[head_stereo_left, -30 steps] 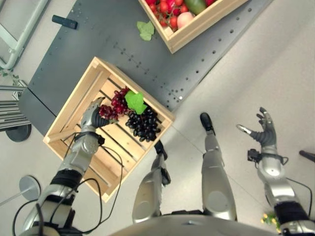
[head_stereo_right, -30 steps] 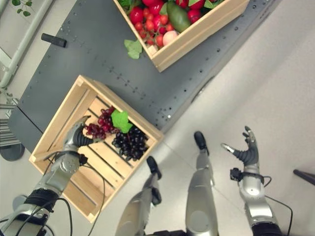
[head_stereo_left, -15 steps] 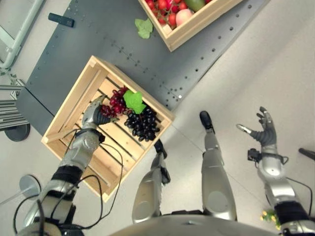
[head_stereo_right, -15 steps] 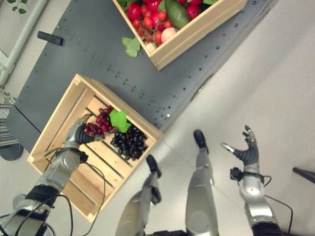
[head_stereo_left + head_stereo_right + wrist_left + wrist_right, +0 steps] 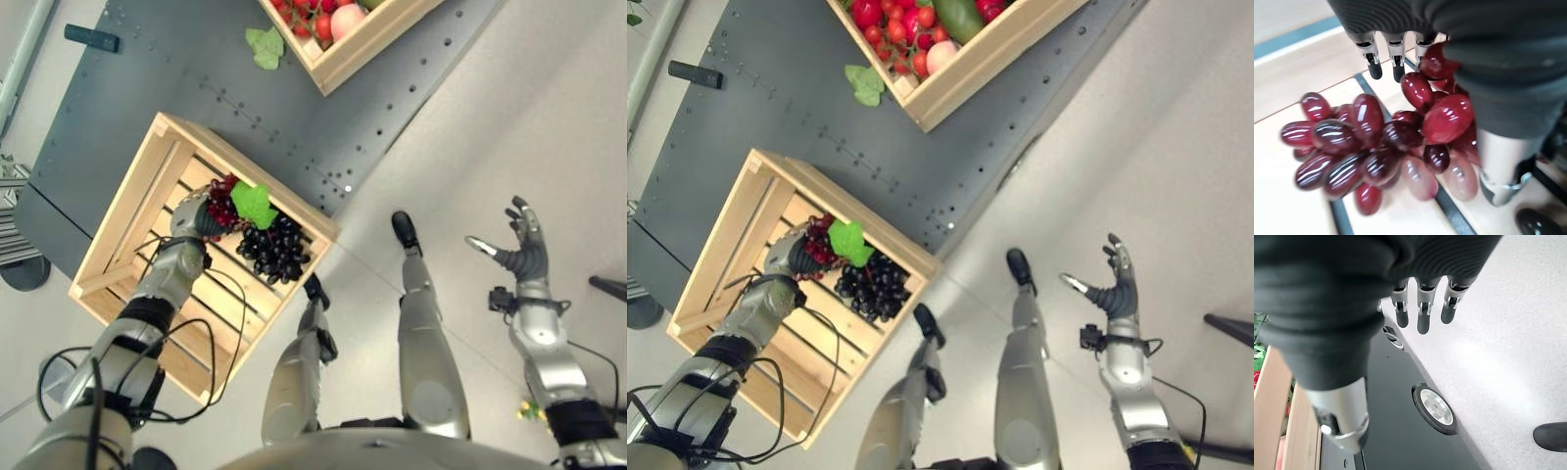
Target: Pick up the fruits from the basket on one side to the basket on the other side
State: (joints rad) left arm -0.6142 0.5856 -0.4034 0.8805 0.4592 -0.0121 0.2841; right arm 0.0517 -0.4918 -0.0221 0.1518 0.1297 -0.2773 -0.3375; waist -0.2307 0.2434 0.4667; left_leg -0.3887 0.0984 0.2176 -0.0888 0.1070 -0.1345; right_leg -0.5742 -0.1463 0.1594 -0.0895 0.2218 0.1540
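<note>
1. The left hand (image 5: 192,217) is reaching into the near wooden crate (image 5: 116,227), its fingers (image 5: 1374,62) and thumb spread open over the red grape bunch (image 5: 1376,142)
2. The red bunch is lying on the crate's slatted floor, beside the dark grape bunch (image 5: 273,248) and a green leaf (image 5: 254,204), close to the crate's far rim
3. The far crate (image 5: 965,70) is sitting on the dark worktop (image 5: 176,78), well apart
4. The right hand (image 5: 1114,286) is hanging over the floor with fingers spread, grasping nothing

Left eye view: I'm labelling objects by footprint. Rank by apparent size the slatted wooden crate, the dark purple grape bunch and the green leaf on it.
1. Slatted wooden crate
2. Dark purple grape bunch
3. Green leaf
</note>
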